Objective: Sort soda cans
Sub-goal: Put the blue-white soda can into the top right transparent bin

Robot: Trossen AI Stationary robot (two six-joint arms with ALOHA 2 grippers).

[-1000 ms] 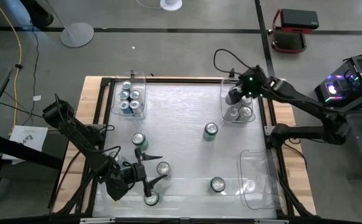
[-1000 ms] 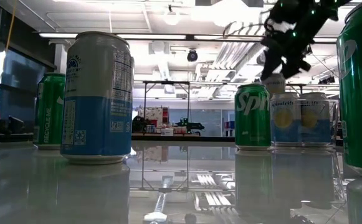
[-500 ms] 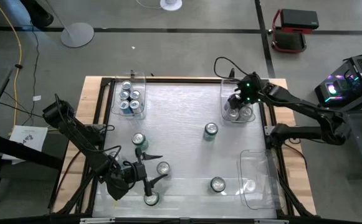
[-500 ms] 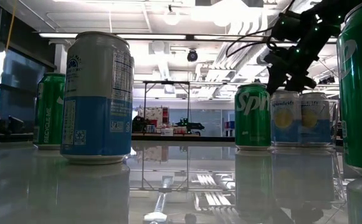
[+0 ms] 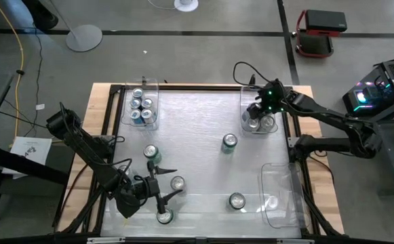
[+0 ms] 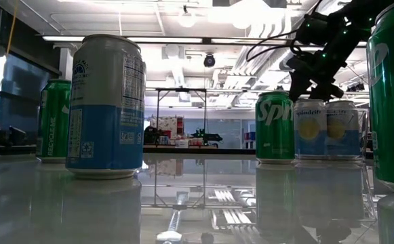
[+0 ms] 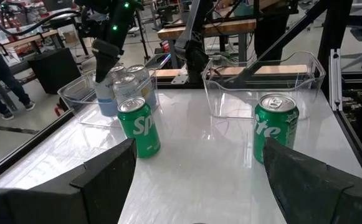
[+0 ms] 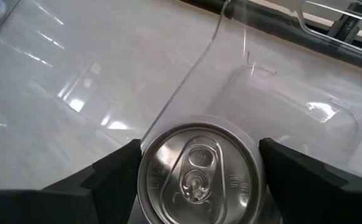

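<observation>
Over the far right-hand bin (image 5: 245, 102), the right gripper (image 8: 196, 163) straddles a silver-topped can (image 8: 197, 175), fingers either side, though contact cannot be confirmed. Near the table's front edge, the left gripper (image 5: 157, 196) waits with fingers spread wide and empty, 2 loose cans (image 5: 165, 216) just beside it. These soda cans look rigid, smooth and slippery; a grip across the cylindrical wall seems safest. Green cans (image 6: 274, 127) read "Sprite"; print on the blue can (image 6: 106, 105) is too small to read.
</observation>
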